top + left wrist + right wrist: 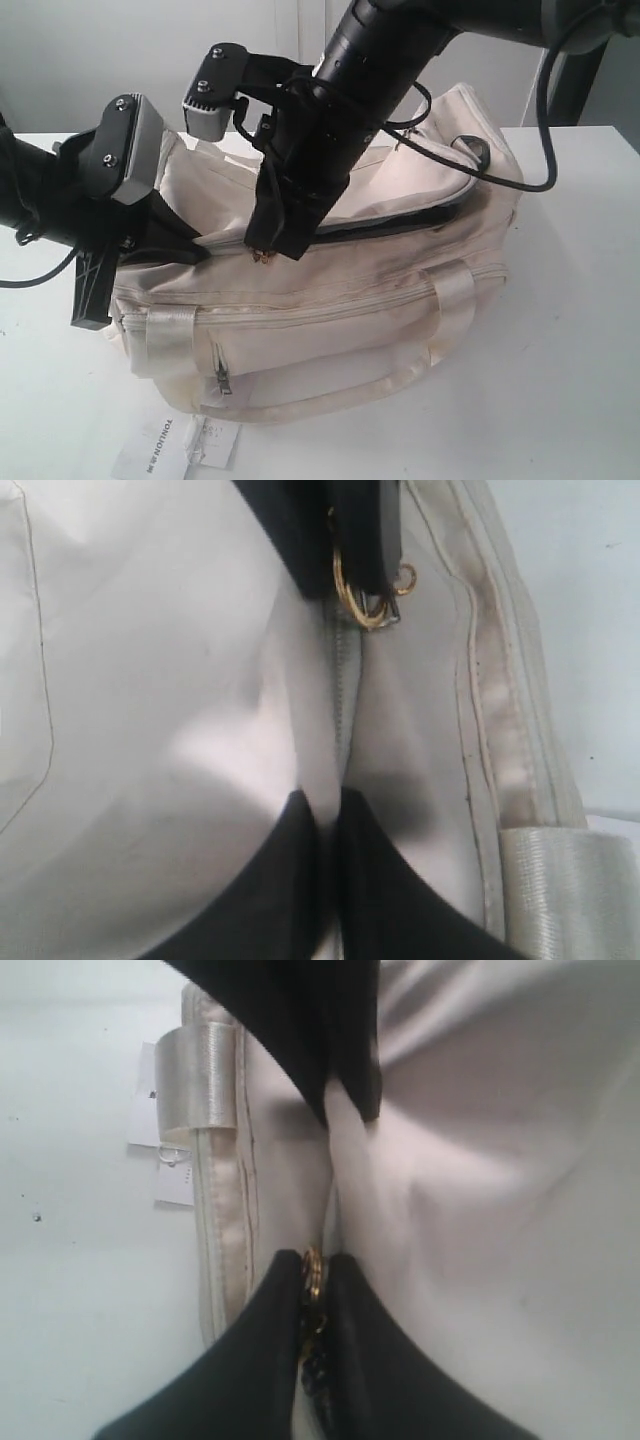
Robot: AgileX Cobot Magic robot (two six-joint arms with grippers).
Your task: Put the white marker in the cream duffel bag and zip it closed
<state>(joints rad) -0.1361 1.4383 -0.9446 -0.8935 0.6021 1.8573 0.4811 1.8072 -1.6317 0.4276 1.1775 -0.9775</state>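
1. My left gripper is pinched shut on the cream duffel bag fabric at the closed zip end.
2. My right gripper is clamped on the gold zipper pull.
3. The bag sits on the white table; the zip is part open.
4. White marker: not visible.

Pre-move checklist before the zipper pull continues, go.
1. Right gripper shut on the gold zipper pull: ok.
2. Left gripper pinching the cream duffel bag fabric at the zipper end: ok.
3. Top zipper fully closed: not ok, black lining shows behind the right gripper.
4. White marker inside the bag: cannot tell, not visible.
5. Bag sitting flat on the table: ok.
6. Hangtag free of the grippers: ok.
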